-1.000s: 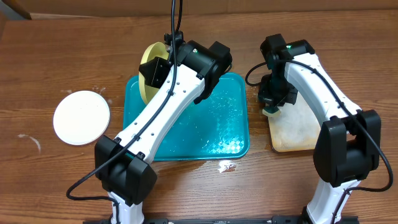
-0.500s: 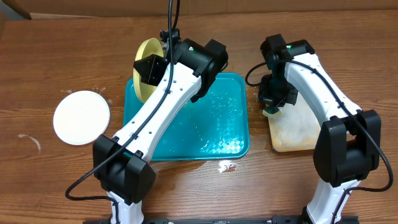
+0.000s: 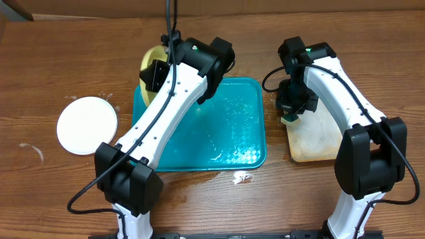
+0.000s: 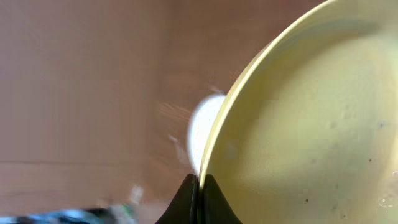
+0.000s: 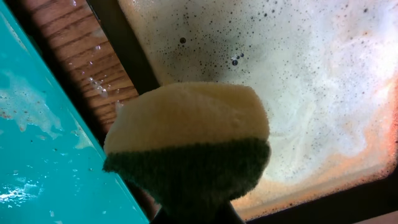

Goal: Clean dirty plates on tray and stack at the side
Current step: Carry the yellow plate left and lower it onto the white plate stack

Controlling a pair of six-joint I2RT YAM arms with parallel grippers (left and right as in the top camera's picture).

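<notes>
The left claw is clamped on the rim of the pale yellow-green plate, holding it tilted on edge above the far left corner of the teal tray. In the wrist view a few dark specks dot the plate's face. A white plate lies flat on the tabletop, just to the left of the teal tray. Water glistens across the teal tray's floor. Just off its right edge sits a beige tray with a dark rim, full of soapy froth. The right claw hangs over the beige tray's left part, closed on a sponge, yellow above and green below.
</notes>
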